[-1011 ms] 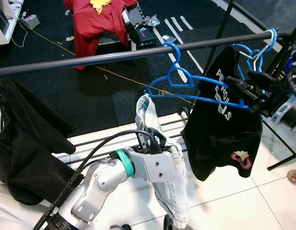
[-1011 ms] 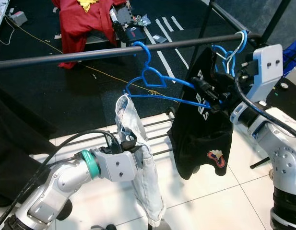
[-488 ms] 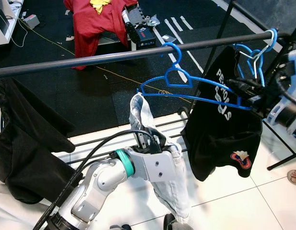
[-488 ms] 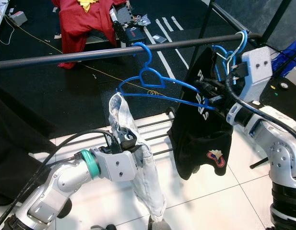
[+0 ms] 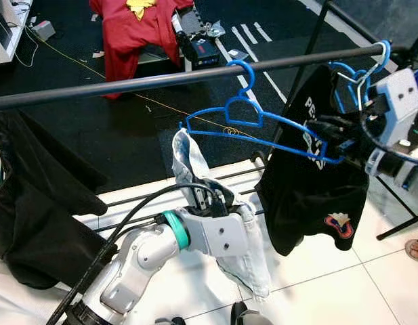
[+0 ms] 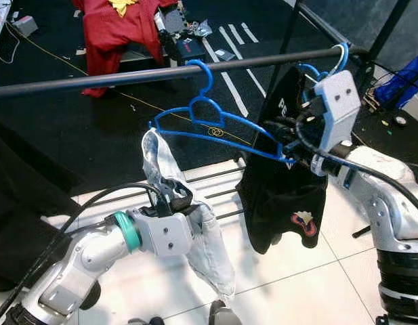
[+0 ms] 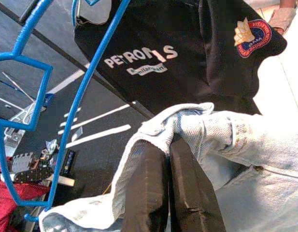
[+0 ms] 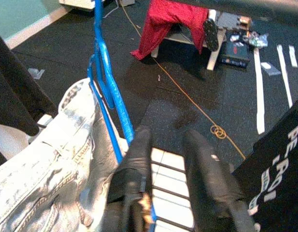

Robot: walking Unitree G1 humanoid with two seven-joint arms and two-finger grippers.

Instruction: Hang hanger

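Note:
A blue hanger (image 5: pixel 240 108) hangs by its hook on the dark rail (image 5: pixel 161 79), tilted with its right end lower. Light denim jeans (image 5: pixel 255 250) reach up to its left end and fall toward the floor. My left gripper (image 5: pixel 209 196) is below the hanger, shut on a fold of the jeans (image 7: pixel 206 130), its fingers (image 7: pixel 149 188) pressed together. My right gripper (image 5: pixel 325 137) is at the hanger's right end. In the right wrist view its fingers (image 8: pixel 139 159) stand apart, open, and the blue bar (image 8: pixel 110 92) runs along one of them.
A black printed shirt (image 5: pixel 310 196) hangs on other hangers (image 5: pixel 358 74) just right of the blue one. A black garment (image 5: pixel 32 203) hangs at the rail's left. A red garment (image 5: pixel 137 34) lies on a chair beyond. The rack's low bars (image 5: pixel 137 198) cross the white tiles.
The hanger has swung and tilted leftward about its hook, its left end and the jeans rising to the left. My right gripper has followed left and turned. The left arm has barely moved.

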